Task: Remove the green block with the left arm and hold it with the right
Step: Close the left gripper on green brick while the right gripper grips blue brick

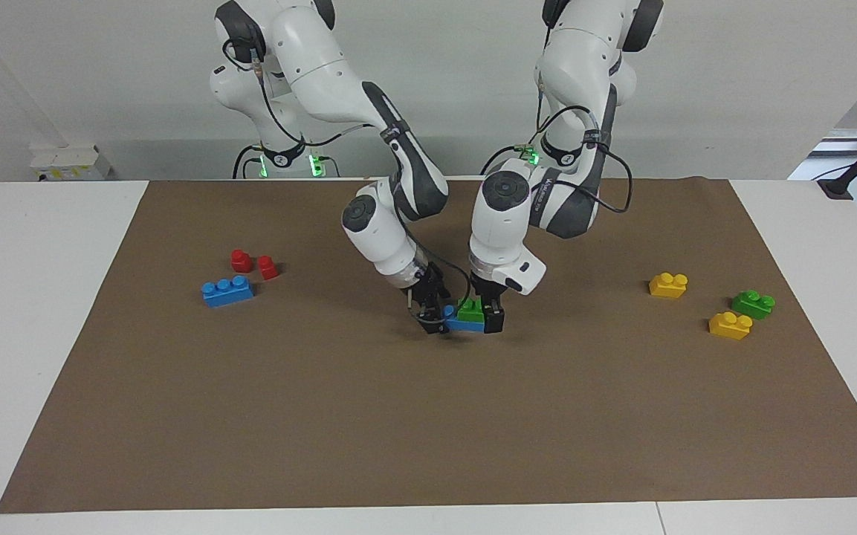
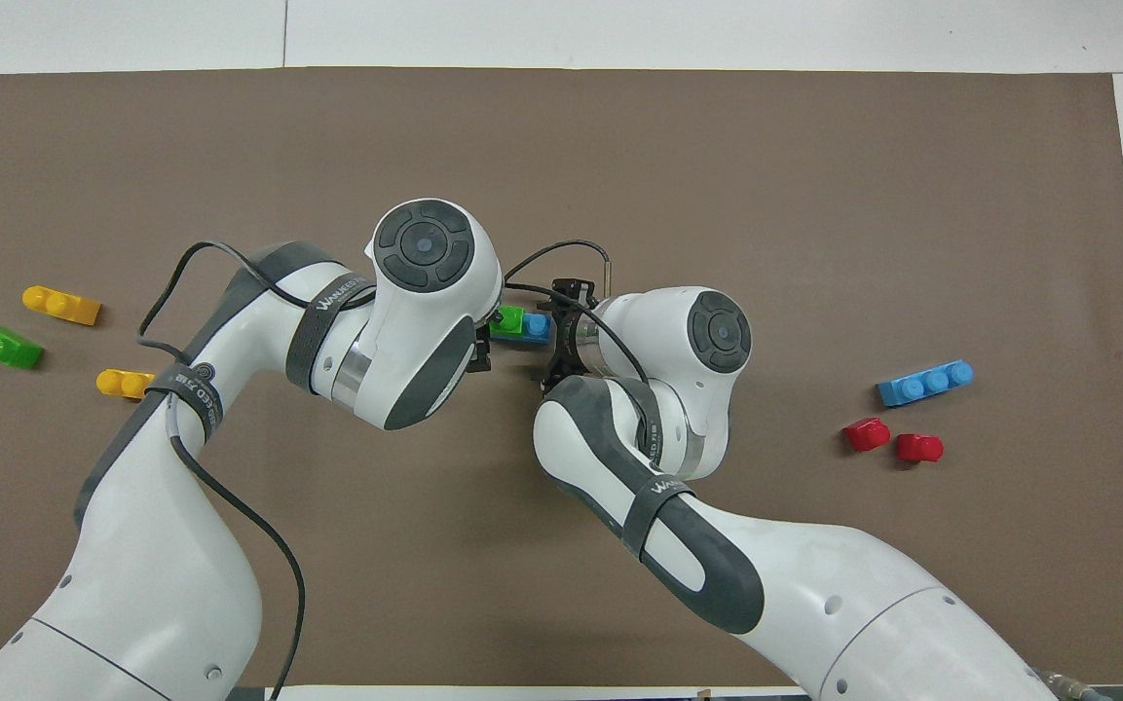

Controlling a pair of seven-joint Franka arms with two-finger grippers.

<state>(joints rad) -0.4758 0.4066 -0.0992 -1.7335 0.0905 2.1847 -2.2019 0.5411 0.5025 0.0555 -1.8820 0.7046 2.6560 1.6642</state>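
At mid-mat the green block (image 1: 467, 307) sits atop a blue brick (image 1: 465, 323), left gripper (image 1: 482, 312) open near it, right gripper (image 1: 435, 318) open at the brick's end.

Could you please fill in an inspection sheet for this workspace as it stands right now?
Surface: brown mat on a white table.
Job's things: green block stacked on a blue block at mid-mat.
Clutter: second green block and two yellow blocks toward the left arm's end; blue block and two red pieces toward the right arm's end.
Grippers: left gripper at the green block; right gripper at the blue block's end.
Cables: black cables looped along both arms.
Surroundings: white wall.
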